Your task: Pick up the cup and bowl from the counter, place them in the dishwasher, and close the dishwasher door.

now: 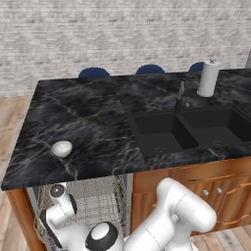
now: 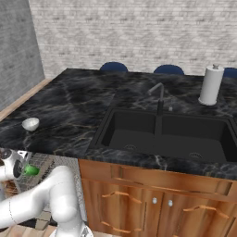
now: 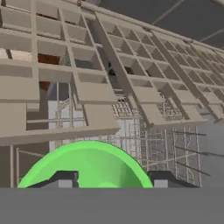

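Looking across from the left, the bowl [image 1: 62, 148] sits alone near the front left corner of the counter [image 1: 88, 122], a little way back from the front edge. It's low, wide and rounded, speckled pale grey, and I'd guess ceramic-ish: stiff, a bit heavier than it looks, slick on the outside and chippable if it gets knocked on that marble. The curved wall won't give the fingers anything to bite on, so my bet is pinching the rim, one finger inside and one outside, coming down from above.

Below the counter edge, the dishwasher [image 1: 93, 206] is open with its wire racks showing. The cup [image 2: 31, 170] is down in there, a bright green blob against the rack [image 3: 131, 109] in the right base view. In the hand view the cup [image 3: 89, 164] fills the bottom middle, with only its right wall between the two dark fingertips of the gripper [image 3: 109, 179]. The left tip is over the cup's open mouth and the right tip at its outer side, but whether the claw is squeezing it or has just let go I can't tell. That plastic tumbler looks light, stiff and smooth, and tapered too, so it would tend to slide downward out of a loose pinch; gripping just under the wider rim seems safest.

Further right are the black double sink [image 1: 191, 130] and the paper-towel roll [image 1: 208, 78] near the counter's back right corner.
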